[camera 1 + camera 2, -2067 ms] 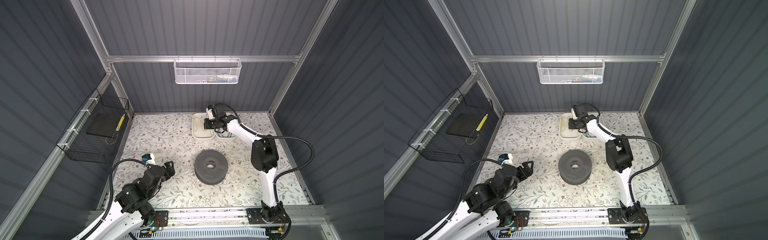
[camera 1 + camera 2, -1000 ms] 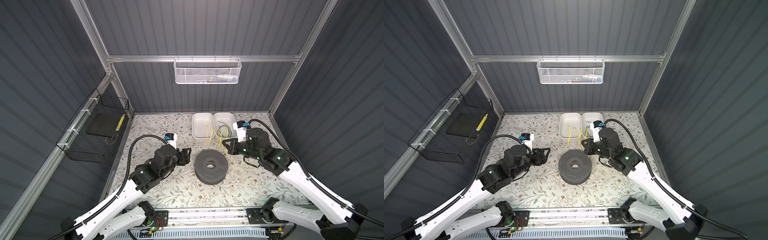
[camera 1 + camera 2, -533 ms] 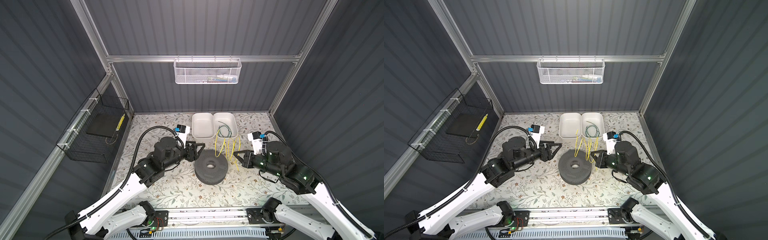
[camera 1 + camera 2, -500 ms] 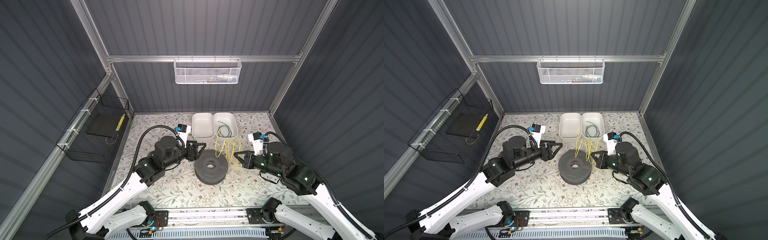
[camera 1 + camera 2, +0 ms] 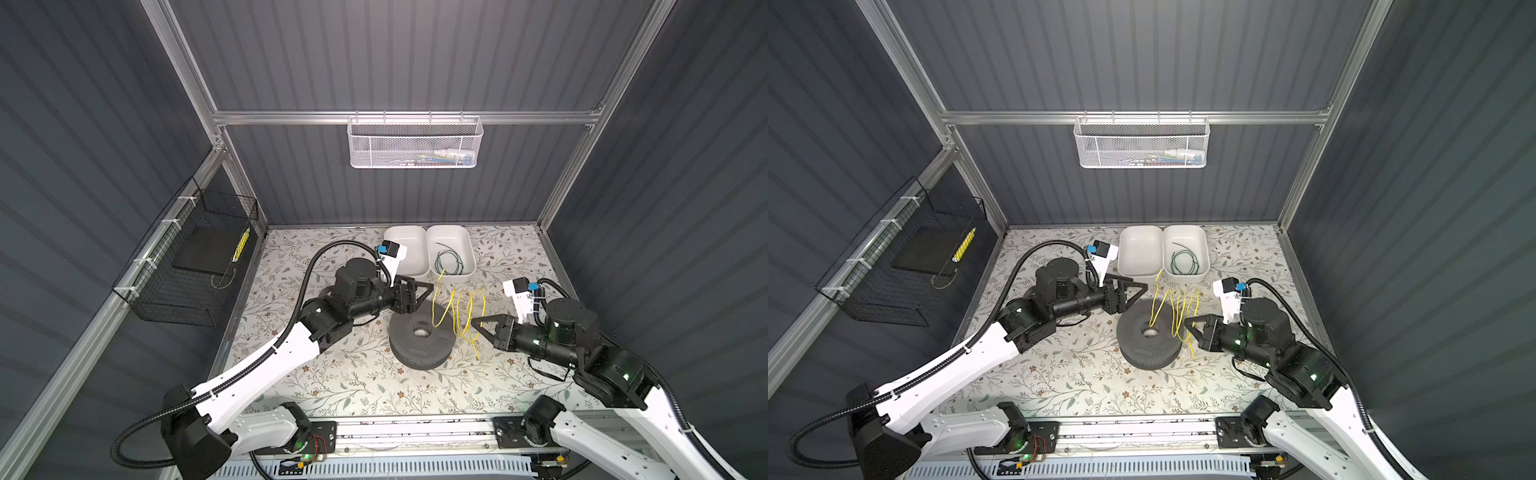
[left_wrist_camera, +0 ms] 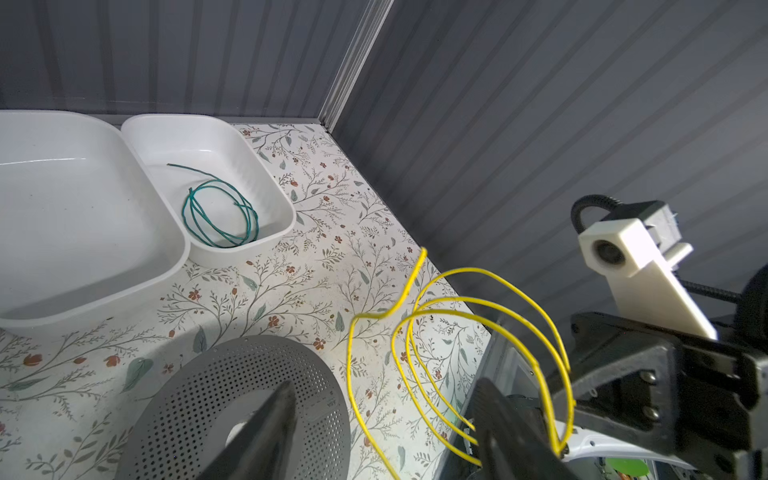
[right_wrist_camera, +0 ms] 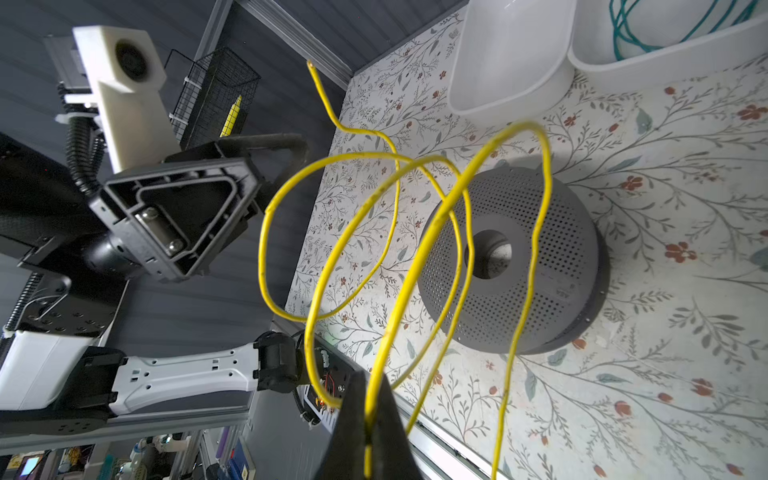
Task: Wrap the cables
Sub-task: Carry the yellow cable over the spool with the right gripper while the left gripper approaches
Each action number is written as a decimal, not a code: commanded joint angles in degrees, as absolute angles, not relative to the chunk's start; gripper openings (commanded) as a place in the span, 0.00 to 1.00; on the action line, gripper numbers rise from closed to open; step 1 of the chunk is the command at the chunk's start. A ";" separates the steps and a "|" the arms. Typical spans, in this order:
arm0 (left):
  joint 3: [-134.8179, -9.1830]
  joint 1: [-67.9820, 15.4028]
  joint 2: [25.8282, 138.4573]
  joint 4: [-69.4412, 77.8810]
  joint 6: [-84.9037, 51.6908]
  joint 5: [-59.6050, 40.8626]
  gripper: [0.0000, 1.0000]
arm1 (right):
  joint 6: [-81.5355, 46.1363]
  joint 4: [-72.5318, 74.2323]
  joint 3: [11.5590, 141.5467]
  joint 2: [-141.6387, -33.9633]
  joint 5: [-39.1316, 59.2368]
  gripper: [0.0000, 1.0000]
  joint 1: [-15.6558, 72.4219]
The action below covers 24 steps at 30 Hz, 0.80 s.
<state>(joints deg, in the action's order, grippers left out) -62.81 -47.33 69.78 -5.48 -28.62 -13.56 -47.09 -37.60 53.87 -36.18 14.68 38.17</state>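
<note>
The cables are apart, one in a tray and one in the air. Places are given from the grey perforated disc (image 5: pixel 419 345), starting at its left.

The left gripper (image 5: pixel 427 288) hovers at the disc's far left side. Its jaws are spread, and its tips point toward the yellow loops close by.

Behind the disc stand two white trays side by side. The green cable (image 5: pixel 449 262) lies coiled in the right tray (image 5: pixel 468 251).

The yellow cable (image 5: pixel 458 309) hangs in several loose loops above the disc's right edge. One end rises toward the trays, and another dangles just right of the disc.

Right of the disc, the right gripper (image 7: pixel 368 399) has its jaws pressed together. They pinch the yellow loops at their lower part.
</note>
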 commanded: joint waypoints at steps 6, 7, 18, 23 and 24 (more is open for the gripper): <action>-66.19 -47.55 74.26 -2.00 -25.70 -17.14 0.62 | -48.88 -36.59 53.31 -36.67 18.29 0.00 38.49; -66.34 -47.54 74.62 -1.30 -25.55 -17.22 0.62 | -49.32 -36.14 52.97 -36.90 18.67 0.00 38.51; -65.63 -47.53 78.69 4.25 -25.91 -22.53 0.26 | -53.02 -36.33 50.07 -32.53 16.46 0.00 39.09; -65.53 -47.54 78.60 3.96 -25.06 -23.85 0.06 | -54.14 -35.34 48.81 -30.43 14.82 0.00 39.09; -65.42 -47.53 78.36 3.73 -24.72 -23.97 0.05 | -54.40 -35.08 48.65 -30.38 14.86 0.00 39.06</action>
